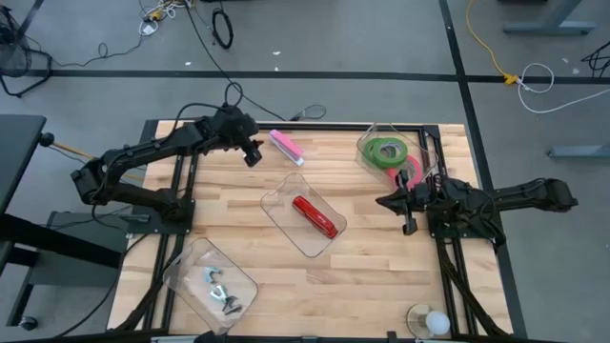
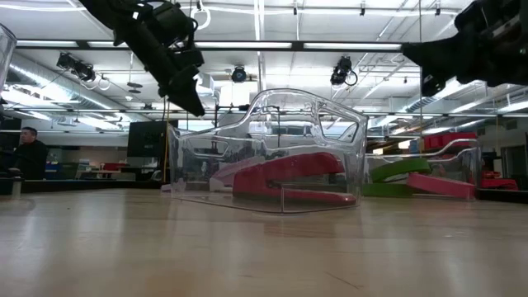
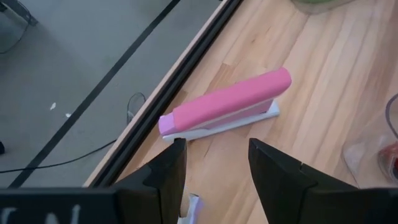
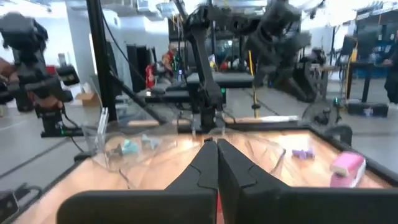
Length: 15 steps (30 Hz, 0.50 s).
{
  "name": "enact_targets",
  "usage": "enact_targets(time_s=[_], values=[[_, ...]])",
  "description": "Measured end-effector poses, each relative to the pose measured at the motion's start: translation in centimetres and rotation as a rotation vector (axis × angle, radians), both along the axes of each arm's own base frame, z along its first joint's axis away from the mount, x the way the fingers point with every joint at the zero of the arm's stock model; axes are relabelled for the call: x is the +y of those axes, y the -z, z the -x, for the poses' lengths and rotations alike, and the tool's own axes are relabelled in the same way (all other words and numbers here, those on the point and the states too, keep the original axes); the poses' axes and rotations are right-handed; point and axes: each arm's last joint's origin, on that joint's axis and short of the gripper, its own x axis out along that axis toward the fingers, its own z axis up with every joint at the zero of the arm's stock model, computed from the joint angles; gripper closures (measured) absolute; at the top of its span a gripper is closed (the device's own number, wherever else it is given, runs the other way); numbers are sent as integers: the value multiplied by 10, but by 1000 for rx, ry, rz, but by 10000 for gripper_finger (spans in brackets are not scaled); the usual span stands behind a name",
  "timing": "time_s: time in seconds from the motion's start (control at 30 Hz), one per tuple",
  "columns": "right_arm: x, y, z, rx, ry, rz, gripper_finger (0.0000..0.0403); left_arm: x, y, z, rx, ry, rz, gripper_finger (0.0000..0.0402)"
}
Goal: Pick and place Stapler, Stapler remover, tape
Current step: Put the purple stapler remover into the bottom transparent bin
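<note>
Near tray: we see a clear tray (image 1: pixel 212 283) at the bench's (image 1: pixel 381 286) front left corner, holding small metal staple removers (image 1: pixel 218 290).
Middle tray: we find a clear tray (image 1: pixel 303 213) at the bench's centre with a red stapler (image 1: pixel 315 216) lying inside it.
Right pincer: our right pincer (image 1: pixel 386 202) sits clenched with nothing in it, just right of the middle tray, raised off the bench.
Tape: we see a green tape ring (image 1: pixel 386 151) and a red-pink tape ring (image 1: pixel 412 171) in a clear container (image 1: pixel 367 141) at the far right; a second green ring we cannot make out.
Pink stapler: it (image 3: pixel 225 104) lies on the bench near the far edge.
Left pincer: our left pincer (image 3: pixel 216 167) hangs to the left of the pink stapler, its fingers (image 3: pixel 171 171) parted and grasping nothing.
</note>
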Motion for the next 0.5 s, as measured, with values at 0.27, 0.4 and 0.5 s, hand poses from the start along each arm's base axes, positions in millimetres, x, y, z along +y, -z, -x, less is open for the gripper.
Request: enact_targets(time_s=[0.27, 0.4, 0.5], values=[[0, 6, 2, 60, 6, 73, 403, 0, -1, -1, -11, 0, -7, 225], [0, 10, 2, 102, 13, 79, 403, 0, -1, -1, -10, 0, -7, 225], [-1, 11, 2, 116, 21, 79, 403, 0, -1, -1, -10, 0, -7, 225]])
